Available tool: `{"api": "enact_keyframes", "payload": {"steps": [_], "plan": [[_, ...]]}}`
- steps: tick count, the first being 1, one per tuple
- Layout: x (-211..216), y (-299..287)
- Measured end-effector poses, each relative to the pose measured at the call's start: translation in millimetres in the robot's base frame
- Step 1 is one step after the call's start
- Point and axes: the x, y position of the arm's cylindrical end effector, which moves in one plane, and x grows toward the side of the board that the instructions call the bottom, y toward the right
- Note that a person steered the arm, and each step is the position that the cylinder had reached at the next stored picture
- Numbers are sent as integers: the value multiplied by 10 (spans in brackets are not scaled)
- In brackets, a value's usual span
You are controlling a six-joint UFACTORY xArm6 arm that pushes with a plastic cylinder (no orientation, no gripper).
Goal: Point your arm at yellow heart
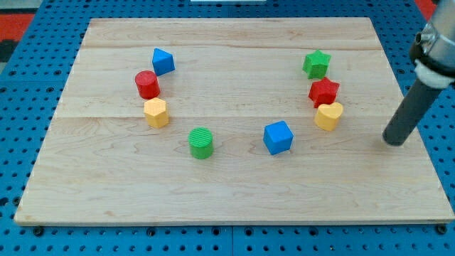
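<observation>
Standing near the desk's (213, 206) right edge, my tip (393, 142) sits clear of the yellow heart (328, 116). Slide straight toward it, staying below the red star (323, 92). This end effector has no jaws.

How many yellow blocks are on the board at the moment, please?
2: the yellow heart at the view's right, just below the red star; a yellow block at the left, below the red cylinder. None seems hidden.

Pale matt wood board (234, 178), visible grain; matt dark rod (411, 114).

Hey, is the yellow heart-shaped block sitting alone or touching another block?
Touching, it seems: the yellow heart-shaped block sits right against the red star-shaped block above it, no gap visible. My tip stands apart on its right.
</observation>
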Motion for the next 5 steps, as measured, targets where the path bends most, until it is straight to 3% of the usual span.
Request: {"api": "enact_keyframes", "payload": {"steps": [1,2,3,4,5], "plan": [[112,-433],[-371,-458],[-718,45],[-1342,128],[-1637,-265]]}}
